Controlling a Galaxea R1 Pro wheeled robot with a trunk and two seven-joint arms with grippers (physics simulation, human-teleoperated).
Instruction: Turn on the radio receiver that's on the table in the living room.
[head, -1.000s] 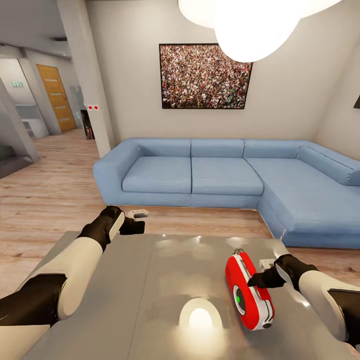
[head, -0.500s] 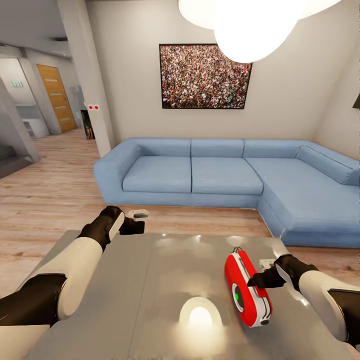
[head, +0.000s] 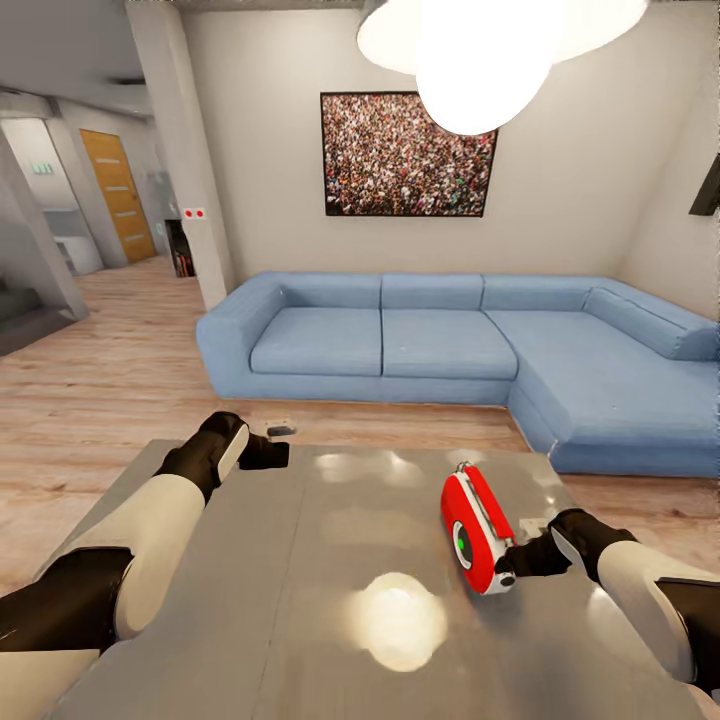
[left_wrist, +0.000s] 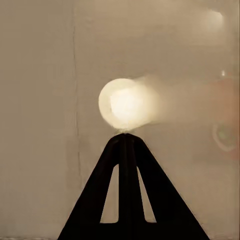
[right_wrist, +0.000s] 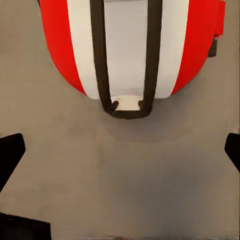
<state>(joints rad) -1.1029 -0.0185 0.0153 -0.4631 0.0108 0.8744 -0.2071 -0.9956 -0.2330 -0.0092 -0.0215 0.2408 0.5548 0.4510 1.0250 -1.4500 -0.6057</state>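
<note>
- Reading the radio receiver as just ahead of my right end effector, fingers spread wide, holding nothing.
- Its long axis runs away from me along the desk.
- Left end effector: fingers pressed together, well apart from the radio receiver.

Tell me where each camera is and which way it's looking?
Head view: sits on the robot's head, looks forward and down at the table, radio receiver and sofa; both arms show.
Left wrist view: looks along the shut left gripper at the tabletop's lamp glare.
Right wrist view: looks along the open right gripper at the radio's edge.
Shared: radio and table appear in the head and right wrist views.
</note>
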